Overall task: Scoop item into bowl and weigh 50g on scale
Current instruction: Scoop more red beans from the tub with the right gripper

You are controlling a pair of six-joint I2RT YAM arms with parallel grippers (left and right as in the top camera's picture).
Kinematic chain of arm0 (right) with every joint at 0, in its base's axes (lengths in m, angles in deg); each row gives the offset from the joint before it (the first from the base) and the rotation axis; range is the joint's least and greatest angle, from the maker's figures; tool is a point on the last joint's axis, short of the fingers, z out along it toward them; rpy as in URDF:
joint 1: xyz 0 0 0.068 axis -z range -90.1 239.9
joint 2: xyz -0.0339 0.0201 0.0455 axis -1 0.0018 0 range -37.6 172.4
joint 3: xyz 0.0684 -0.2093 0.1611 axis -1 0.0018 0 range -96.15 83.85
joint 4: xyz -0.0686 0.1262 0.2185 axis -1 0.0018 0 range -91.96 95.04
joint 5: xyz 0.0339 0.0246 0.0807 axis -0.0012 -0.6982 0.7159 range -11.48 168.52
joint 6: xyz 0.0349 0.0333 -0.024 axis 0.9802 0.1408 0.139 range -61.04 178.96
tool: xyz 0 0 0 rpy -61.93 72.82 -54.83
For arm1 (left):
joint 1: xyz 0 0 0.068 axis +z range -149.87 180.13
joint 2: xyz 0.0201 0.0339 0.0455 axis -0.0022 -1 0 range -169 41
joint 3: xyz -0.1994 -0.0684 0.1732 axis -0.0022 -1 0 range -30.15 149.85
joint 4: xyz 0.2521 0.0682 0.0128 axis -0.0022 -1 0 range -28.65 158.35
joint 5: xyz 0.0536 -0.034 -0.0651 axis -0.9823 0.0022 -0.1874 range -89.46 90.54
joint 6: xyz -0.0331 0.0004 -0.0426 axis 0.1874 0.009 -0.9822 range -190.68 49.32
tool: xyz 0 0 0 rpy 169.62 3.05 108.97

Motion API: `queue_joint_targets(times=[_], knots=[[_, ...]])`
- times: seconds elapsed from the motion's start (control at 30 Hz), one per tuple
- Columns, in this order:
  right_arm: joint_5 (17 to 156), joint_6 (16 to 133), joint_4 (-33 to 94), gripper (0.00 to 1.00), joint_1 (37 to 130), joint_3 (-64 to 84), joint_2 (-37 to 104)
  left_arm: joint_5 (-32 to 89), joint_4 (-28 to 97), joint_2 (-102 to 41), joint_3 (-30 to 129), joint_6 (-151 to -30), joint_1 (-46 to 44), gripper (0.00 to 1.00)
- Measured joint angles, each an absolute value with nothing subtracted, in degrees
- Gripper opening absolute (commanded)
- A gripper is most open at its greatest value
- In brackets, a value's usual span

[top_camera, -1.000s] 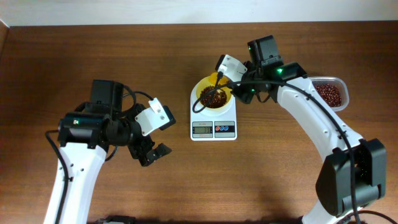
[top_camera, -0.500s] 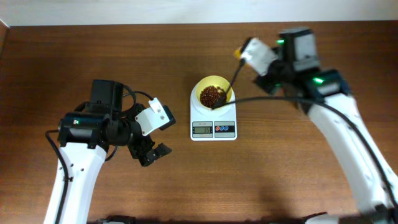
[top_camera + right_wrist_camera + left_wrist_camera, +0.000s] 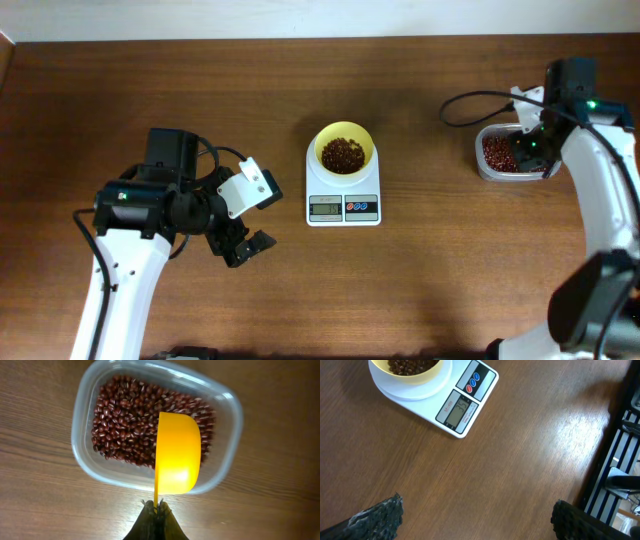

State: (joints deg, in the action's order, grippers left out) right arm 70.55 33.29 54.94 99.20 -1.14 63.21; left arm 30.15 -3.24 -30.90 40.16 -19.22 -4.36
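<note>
R hand (image 3: 156, 519) pressed tight on the thin handle of a yellow plastic scoop (image 3: 177, 455), over a clear rounded-rect. plastic tub (image 3: 231, 410).
Scoop's cup hangs over the tub's near side, w/ tiny dark red-brown beans (image 3: 125, 425) heaped inside the tub; can't tell if scoop touches them. Tub sits at the far R of the brown wooden desk (image 3: 450, 280), well apart from the rest. Mid-desk: small white square digital scale (image 3: 344, 208) w/ a small round pale yellow bowl (image 3: 368, 143) on its platform, more of the same beans piled in the bowl. Scale's LCD shows about 35; red & blue buttons beside it. L hand (image 3: 248, 248) is over bare desk to the L of the scale, near it but apart, fingers spread wide, empty.
</note>
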Motion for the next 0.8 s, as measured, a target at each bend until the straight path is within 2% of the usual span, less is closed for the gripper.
queue_joint_targets(times=[0.17,0.4,0.8], knots=[[73.77,34.07,52.69,0.04,99.35,-1.10,69.05,30.17,-3.22,-30.90,40.16,-19.22,-4.36,0.99],[87.95,39.56,52.91,0.04,100.55,-1.10,69.88,30.17,-3.22,-30.90,40.16,-19.22,-4.36,0.99],[108.58,45.27,53.83,0.04,115.57,-1.10,70.16,30.17,-3.22,-30.90,40.16,-19.22,-4.36,0.99]])
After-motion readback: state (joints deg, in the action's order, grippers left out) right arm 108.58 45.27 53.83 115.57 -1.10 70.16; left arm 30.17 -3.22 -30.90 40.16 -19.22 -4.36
